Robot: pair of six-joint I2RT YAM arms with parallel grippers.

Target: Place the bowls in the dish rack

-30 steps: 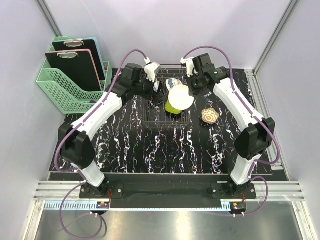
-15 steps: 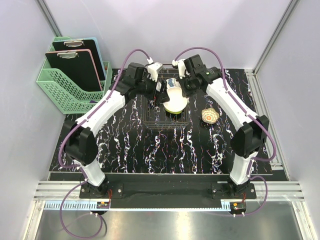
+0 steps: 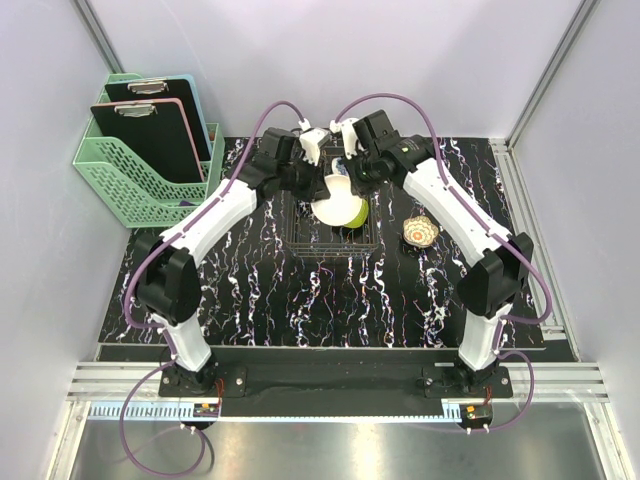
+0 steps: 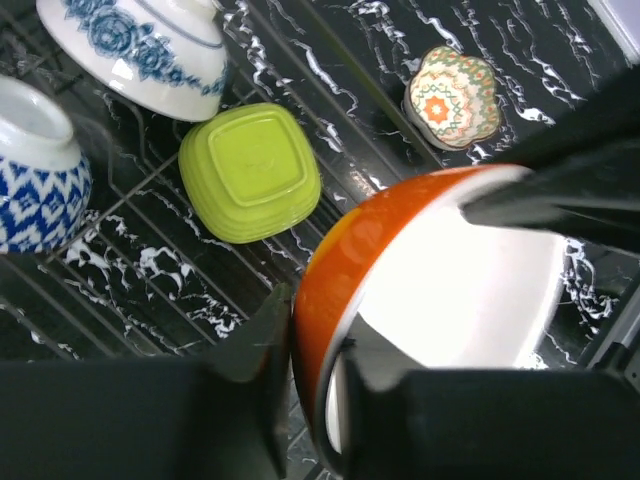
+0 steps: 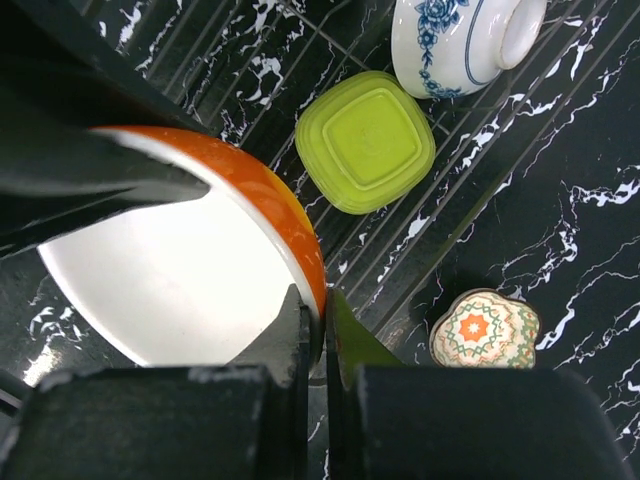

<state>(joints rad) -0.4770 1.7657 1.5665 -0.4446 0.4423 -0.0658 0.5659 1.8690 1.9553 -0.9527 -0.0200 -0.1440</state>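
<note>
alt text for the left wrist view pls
The left claw pinches the rim of an orange bowl, white inside, above the dish rack. Below lie an upturned lime green bowl, a blue floral bowl and a blue checked bowl.

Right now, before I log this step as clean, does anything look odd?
Yes: the orange bowl is pinched at its rim by both the left gripper and the right gripper, tilted over the dish rack. The lime green bowl lies upside down in the rack. Nothing looks spilled or broken.
</note>
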